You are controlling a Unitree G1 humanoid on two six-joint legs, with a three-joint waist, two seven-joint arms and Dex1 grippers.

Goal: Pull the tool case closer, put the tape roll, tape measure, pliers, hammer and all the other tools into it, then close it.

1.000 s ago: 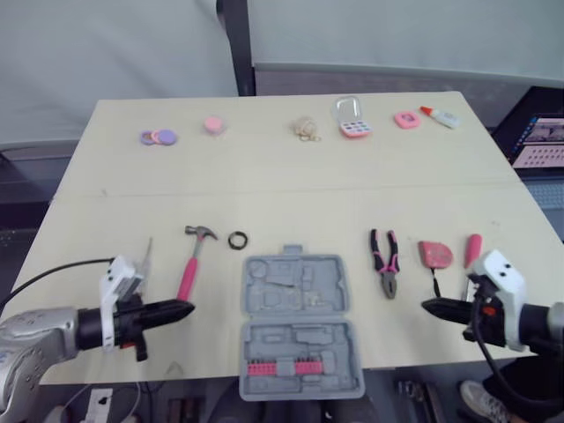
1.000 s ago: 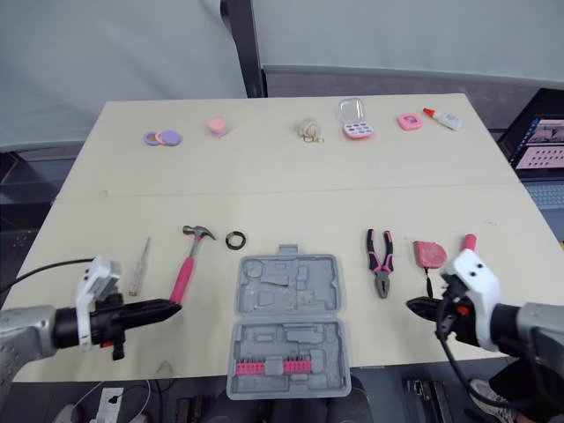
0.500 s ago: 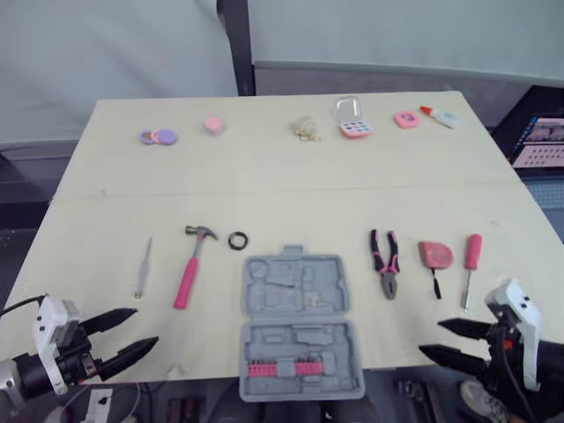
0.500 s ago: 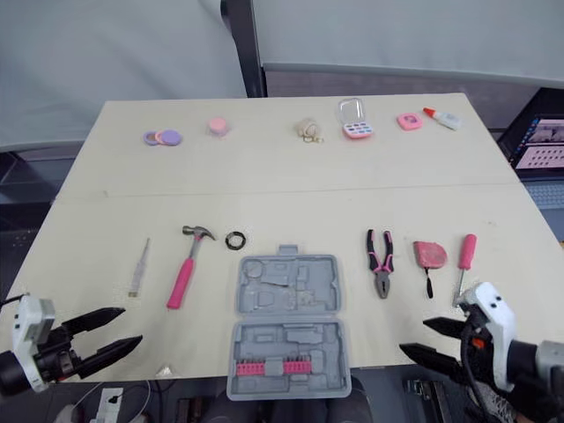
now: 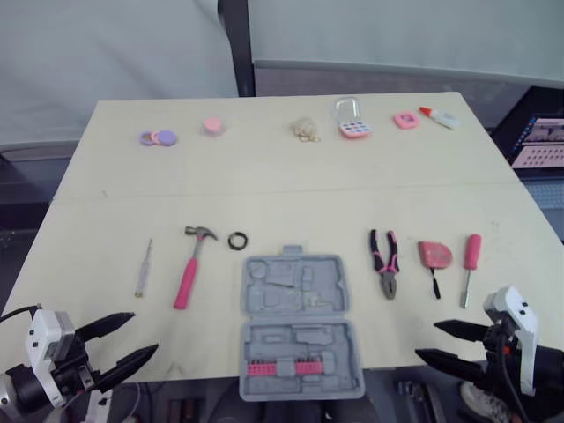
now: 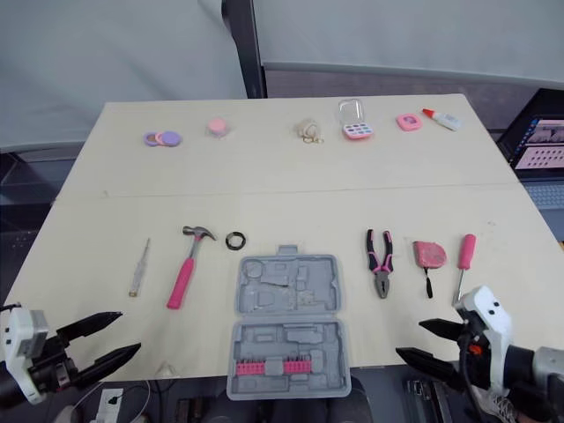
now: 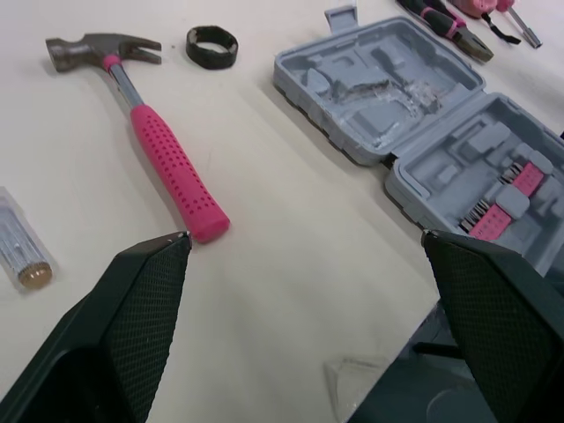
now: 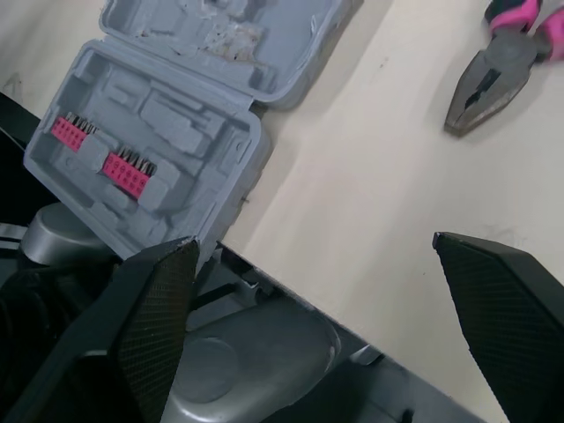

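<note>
Tool case [image 5: 300, 324] lies open, long axis apparently running near-to-far.

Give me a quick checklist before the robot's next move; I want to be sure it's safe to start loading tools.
1. Tool case open: ok.
2. Tool case fully on the table: not ok, its near end overhangs the edge.
3. Left gripper open and empty: ok.
4. Right gripper open and empty: ok.
5. Hammer, tape roll and pliers lying unobstructed beside the case: ok.
</note>
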